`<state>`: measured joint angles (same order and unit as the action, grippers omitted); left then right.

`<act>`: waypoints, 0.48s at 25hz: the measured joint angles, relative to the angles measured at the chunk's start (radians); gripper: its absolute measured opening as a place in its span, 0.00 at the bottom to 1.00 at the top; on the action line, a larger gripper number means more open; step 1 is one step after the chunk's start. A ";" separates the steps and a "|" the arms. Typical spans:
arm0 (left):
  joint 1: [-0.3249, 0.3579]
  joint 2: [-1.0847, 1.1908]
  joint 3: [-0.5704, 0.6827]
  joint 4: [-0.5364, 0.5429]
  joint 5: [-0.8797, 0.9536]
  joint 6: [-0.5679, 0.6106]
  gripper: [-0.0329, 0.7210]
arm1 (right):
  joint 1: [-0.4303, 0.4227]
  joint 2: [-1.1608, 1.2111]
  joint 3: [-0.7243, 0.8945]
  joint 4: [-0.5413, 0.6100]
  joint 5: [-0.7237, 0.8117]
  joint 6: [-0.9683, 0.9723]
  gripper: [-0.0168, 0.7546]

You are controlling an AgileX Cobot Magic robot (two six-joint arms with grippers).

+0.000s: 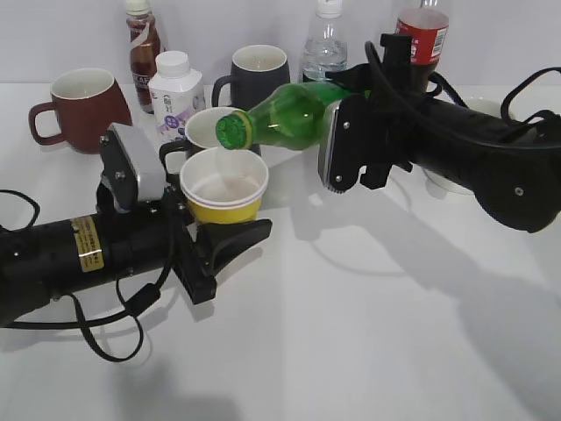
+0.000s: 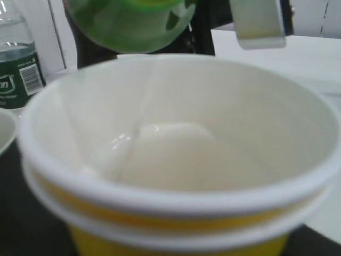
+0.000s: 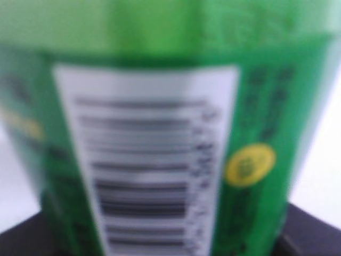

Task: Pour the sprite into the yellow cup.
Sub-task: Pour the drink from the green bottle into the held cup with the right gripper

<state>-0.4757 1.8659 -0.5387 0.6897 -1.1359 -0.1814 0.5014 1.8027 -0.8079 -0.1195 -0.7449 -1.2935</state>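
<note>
The sprite (image 1: pixel 285 114) is a translucent green bottle lying nearly level, its green-capped mouth (image 1: pixel 231 131) just above the far rim of the yellow cup (image 1: pixel 224 186). My right gripper (image 1: pixel 346 145) is shut on the sprite's labelled body; the right wrist view is filled by its green label and white barcode patch (image 3: pixel 154 160). My left gripper (image 1: pixel 230 235) is shut on the yellow cup and holds it above the table. In the left wrist view the cup's white inside (image 2: pixel 176 133) fills the frame, with the sprite (image 2: pixel 128 21) above its far rim.
Along the back stand a dark red mug (image 1: pixel 79 105), a brown drink bottle (image 1: pixel 143 44), a small white bottle (image 1: pixel 175 92), a dark mug (image 1: pixel 259 74), a clear water bottle (image 1: pixel 326 48) and a cola bottle (image 1: pixel 422 35). Another dark cup (image 1: pixel 203 127) stands right behind the yellow cup.
</note>
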 joint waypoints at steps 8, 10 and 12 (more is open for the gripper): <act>-0.001 -0.006 0.000 0.013 0.046 0.001 0.61 | 0.000 0.000 0.000 -0.006 0.000 -0.040 0.55; -0.001 -0.026 0.000 0.015 0.060 0.002 0.61 | 0.000 0.000 0.000 -0.006 0.000 -0.047 0.55; -0.001 -0.041 0.000 0.015 0.063 0.003 0.61 | 0.000 0.000 0.000 -0.006 0.000 -0.049 0.55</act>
<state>-0.4766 1.8247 -0.5387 0.7043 -1.0729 -0.1785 0.5014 1.8027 -0.8079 -0.1256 -0.7449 -1.3421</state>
